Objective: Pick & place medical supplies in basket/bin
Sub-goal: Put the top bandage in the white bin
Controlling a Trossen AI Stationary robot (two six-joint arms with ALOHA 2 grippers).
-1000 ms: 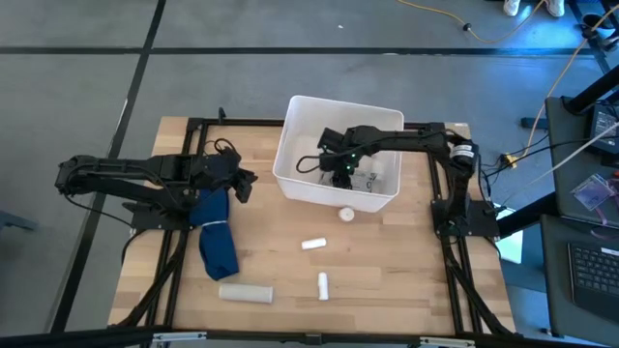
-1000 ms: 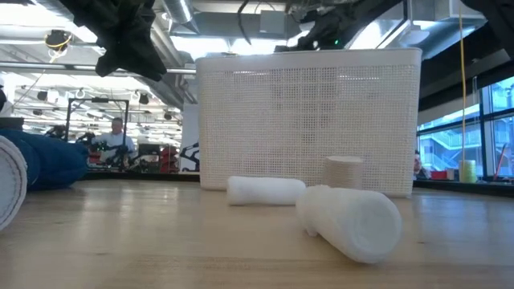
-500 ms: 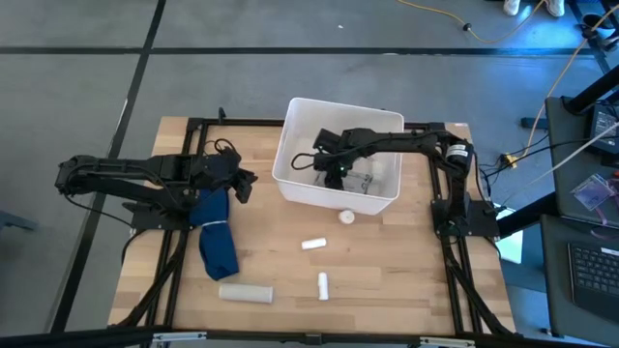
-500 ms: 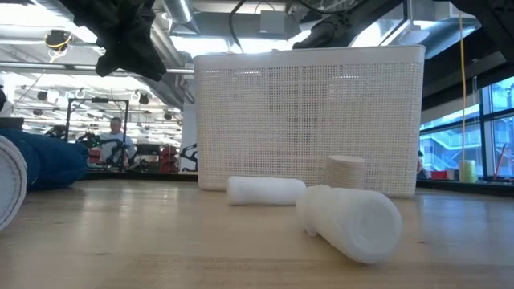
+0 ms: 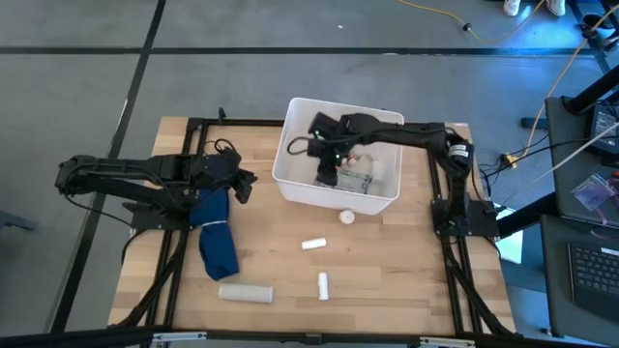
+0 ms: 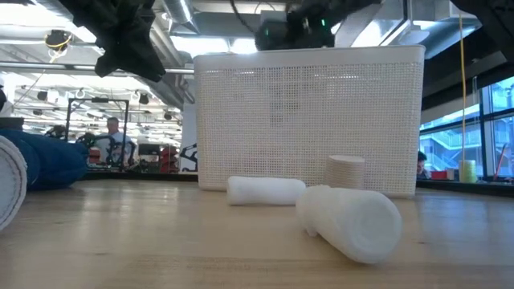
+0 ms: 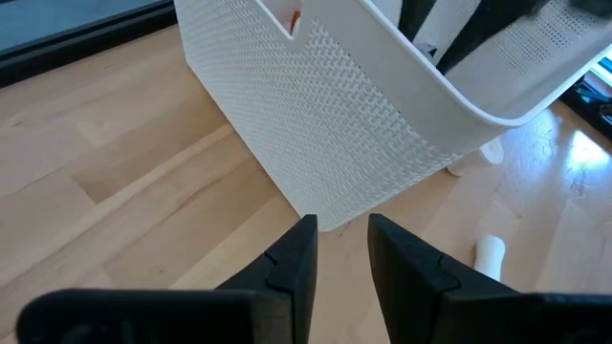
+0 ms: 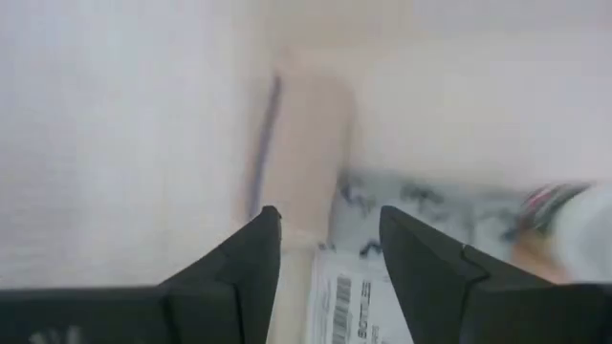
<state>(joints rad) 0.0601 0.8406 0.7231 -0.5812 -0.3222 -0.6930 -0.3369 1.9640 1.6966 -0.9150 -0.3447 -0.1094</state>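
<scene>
The wooden table (image 5: 387,271) carries the white perforated bin (image 5: 293,184) at its far middle. Inside the bin lie clear and grey packets (image 5: 360,178), one with a barcode label whose print is too blurred to read, and a bit of red-orange shows through the handle slot in the left wrist view. The right gripper (image 5: 324,159) hangs over the bin's interior, its fingers (image 8: 251,256) spread with nothing between them. The left gripper (image 5: 244,184) waits beside the bin's left wall, its fingers (image 7: 295,263) a narrow gap apart and empty. A long dark blue cloth (image 5: 217,235) lies under the left arm.

Four white supplies rest on the table outside the bin: a large roll (image 5: 246,292) near the front edge, a tube (image 5: 324,285), a smaller tube (image 5: 312,245), and a short round roll (image 5: 346,215) just beside the bin's near wall.
</scene>
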